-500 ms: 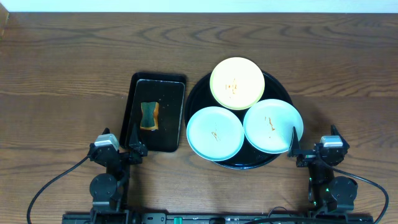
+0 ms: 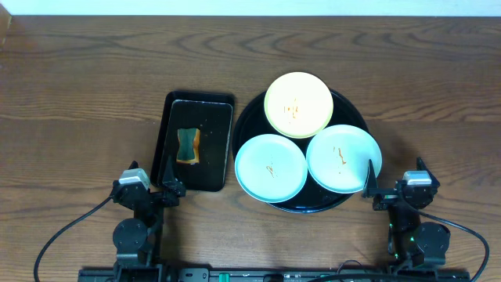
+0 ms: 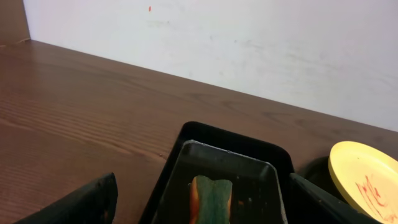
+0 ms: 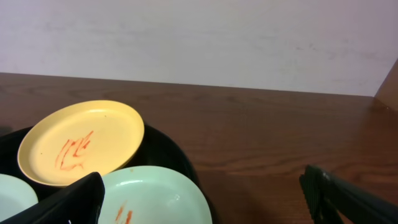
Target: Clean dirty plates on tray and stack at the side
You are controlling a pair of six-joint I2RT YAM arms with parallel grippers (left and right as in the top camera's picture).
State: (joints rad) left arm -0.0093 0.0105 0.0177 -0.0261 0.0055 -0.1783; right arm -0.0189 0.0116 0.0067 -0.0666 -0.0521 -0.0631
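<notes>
Three dirty plates lie on the round black tray (image 2: 354, 110): a pale yellow plate (image 2: 298, 104) at the back, a pale blue plate (image 2: 271, 168) front left, and a pale blue plate (image 2: 343, 159) front right. Each bears orange-brown smears. My left gripper (image 2: 149, 185) is open and empty at the near edge, in front of the rectangular tray. My right gripper (image 2: 395, 188) is open and empty just right of the round tray's near rim. In the right wrist view the yellow plate (image 4: 81, 142) and a blue plate (image 4: 155, 193) show on the tray (image 4: 168, 152).
A small rectangular black tray (image 2: 211, 125) left of the round tray holds a green-and-orange sponge (image 2: 188, 146); it also shows in the left wrist view (image 3: 211, 199). A white wall (image 4: 199, 37) stands behind the table. Bare wood tabletop (image 2: 78, 102) lies on both sides.
</notes>
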